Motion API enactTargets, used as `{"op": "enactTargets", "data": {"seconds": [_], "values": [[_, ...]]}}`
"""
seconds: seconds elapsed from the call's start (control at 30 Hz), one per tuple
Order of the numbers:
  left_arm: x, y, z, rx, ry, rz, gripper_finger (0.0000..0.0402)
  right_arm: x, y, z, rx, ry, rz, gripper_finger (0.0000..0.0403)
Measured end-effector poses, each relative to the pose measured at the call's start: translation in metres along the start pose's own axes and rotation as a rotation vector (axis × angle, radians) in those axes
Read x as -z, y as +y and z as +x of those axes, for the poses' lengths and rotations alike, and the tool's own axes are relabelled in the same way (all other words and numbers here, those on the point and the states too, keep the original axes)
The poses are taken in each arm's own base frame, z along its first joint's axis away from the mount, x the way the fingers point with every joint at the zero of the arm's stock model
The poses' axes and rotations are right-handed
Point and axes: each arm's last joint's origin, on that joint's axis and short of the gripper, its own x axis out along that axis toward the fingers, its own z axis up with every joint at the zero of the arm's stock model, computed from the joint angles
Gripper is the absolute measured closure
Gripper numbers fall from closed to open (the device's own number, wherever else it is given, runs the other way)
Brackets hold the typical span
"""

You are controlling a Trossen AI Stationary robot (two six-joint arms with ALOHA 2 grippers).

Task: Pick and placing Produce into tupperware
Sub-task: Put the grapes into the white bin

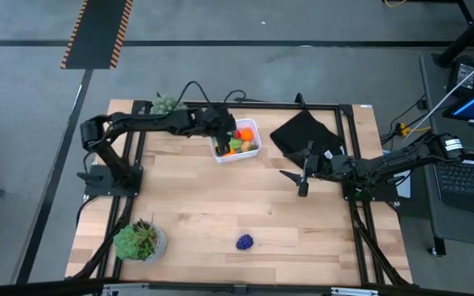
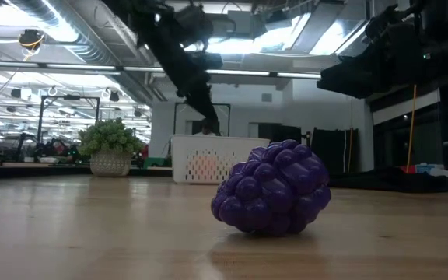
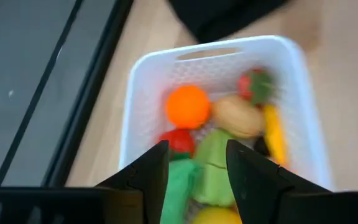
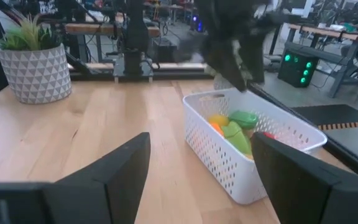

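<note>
Tupperware (image 1: 239, 141) w/ produce (image 3: 188, 106) | L hand (image 3: 196, 165) above, parted, empty | R hand (image 4: 197, 162) released

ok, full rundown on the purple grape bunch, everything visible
The purple grape bunch is a glossy, plastic-looking cluster of rounded bumps, lying on the bare wooden table near its front edge, slightly right of centre from above. Nothing touches it but the tabletop. It sits alone, well apart from the white tub at the back and from both arms.
</note>
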Motion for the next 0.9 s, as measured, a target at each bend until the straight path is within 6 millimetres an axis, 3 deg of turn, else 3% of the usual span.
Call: {"op": "enactTargets", "data": {"seconds": [0.13, 0.27, 0.57, 0.67, 0.9], "values": [[0.008, -0.021, -0.015, 0.029, -0.068, 0.026, 0.0256, 0.001, 0.000, 0.000, 0.000, 0.013, -0.001, 0.0121], [0.029, -0.041, -0.030, 0.063, -0.146, 0.001, 0.0262, 0.002, 0.000, 0.000, -0.001, 0.023, 0.017, 0.0121], [0.070, -0.068, -0.098, 0.160, -0.361, 0.012, 0.0279, 0.005, 0.001, 0.001, -0.009, 0.044, 0.025, 0.0121], [0.086, -0.077, -0.117, 0.290, -0.430, 0.065, 0.0286, 0.006, 0.001, 0.001, -0.010, 0.048, 0.012, 0.0121], [0.127, -0.101, -0.129, 0.537, -0.526, 0.140, 0.0303, 0.005, 0.005, 0.001, -0.167, 0.038, -0.003, 0.0121]]}}
